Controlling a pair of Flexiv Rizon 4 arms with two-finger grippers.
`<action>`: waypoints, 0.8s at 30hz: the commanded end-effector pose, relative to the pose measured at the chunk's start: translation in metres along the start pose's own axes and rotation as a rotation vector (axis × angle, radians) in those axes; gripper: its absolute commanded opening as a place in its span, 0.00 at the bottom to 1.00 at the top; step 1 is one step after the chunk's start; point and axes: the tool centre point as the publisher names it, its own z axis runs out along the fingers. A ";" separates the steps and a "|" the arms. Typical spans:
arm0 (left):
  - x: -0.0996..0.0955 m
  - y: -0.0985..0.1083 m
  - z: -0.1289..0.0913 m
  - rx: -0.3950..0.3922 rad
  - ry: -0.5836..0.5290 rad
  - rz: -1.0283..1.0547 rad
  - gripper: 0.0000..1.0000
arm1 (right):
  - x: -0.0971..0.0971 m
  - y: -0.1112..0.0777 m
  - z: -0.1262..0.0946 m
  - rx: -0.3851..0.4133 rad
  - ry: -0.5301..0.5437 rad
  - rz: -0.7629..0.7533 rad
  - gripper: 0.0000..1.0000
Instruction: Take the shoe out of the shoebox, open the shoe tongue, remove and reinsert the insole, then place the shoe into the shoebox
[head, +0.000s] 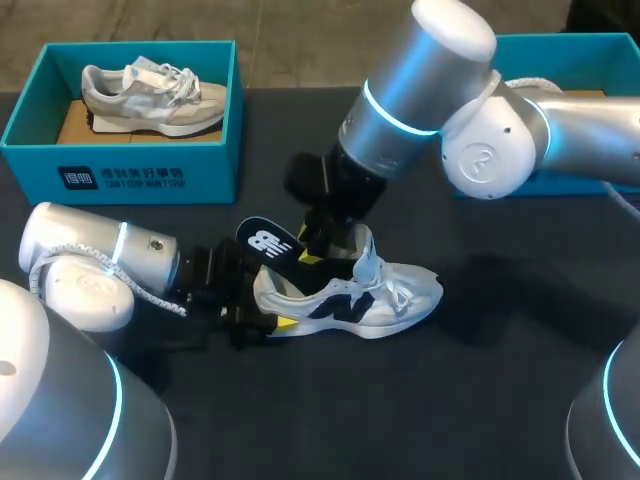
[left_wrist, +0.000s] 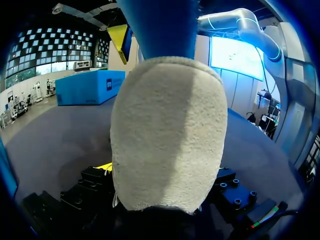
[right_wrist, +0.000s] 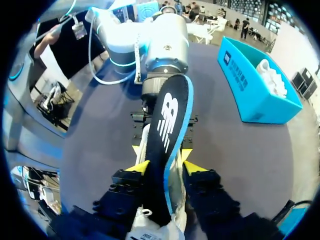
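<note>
Your right arm's fingers (right_wrist: 141, 167) were clenched on the insole (right_wrist: 170, 120), one yellow tip on each side of it. Its black, blue-edged heel end stuck out ahead of them, and the other end ran down into the shoe (head: 370, 295). Your left arm's fingers (left_wrist: 105, 166) were grasping that shoe by the heel, which sat wedged between them. The two sets of fingers stood just beside each other over the heel, so there was little room between them. The shoe stood on its sole near the middle of the bench (head: 480, 400), toe pointing to your right. Dark bench surface stretched beyond the toe and along the shoe's near side. The teal shoebox (head: 120, 160) stood well apart at the far left, beyond your left arm, with a grey shoe (head: 150, 95) lying inside it. A second teal box (head: 600, 45) stood at the far right, partly hidden behind your right arm.
</note>
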 end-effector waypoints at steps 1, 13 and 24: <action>-0.002 0.004 0.002 -0.005 0.001 -0.001 0.00 | -0.004 -0.007 -0.004 -0.048 0.033 0.014 0.47; -0.002 0.004 0.002 -0.005 0.001 -0.001 0.00 | -0.008 0.002 -0.002 -0.163 0.154 0.160 0.42; -0.002 0.004 0.002 -0.005 0.001 -0.001 0.00 | -0.006 0.017 0.007 -0.217 0.214 0.181 0.43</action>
